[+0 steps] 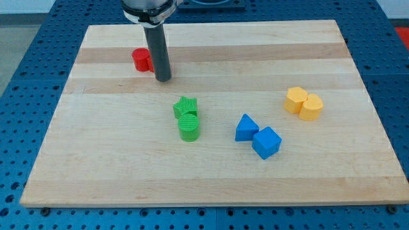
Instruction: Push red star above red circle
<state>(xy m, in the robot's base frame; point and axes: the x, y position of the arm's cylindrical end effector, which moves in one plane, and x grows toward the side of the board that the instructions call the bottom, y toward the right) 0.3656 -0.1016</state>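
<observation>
Because my tip (163,78) sits just right of a red block (141,60), near the desk (211,172) top left, a shove could slide it off the left edge; its shape is round, a second red block shows beside it, and no pincer exists.

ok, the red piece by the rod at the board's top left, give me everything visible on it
Two red blocks show, one partly hidden behind the rod, but the other's shape can be made out: it is round, the circle and not the star. It looks like matte moulded plastic and sits flat on the wooden board near the view's top left. My tip rests on the board just right of and below it; whether they touch is unclear. Another red block is right beside it.
</observation>
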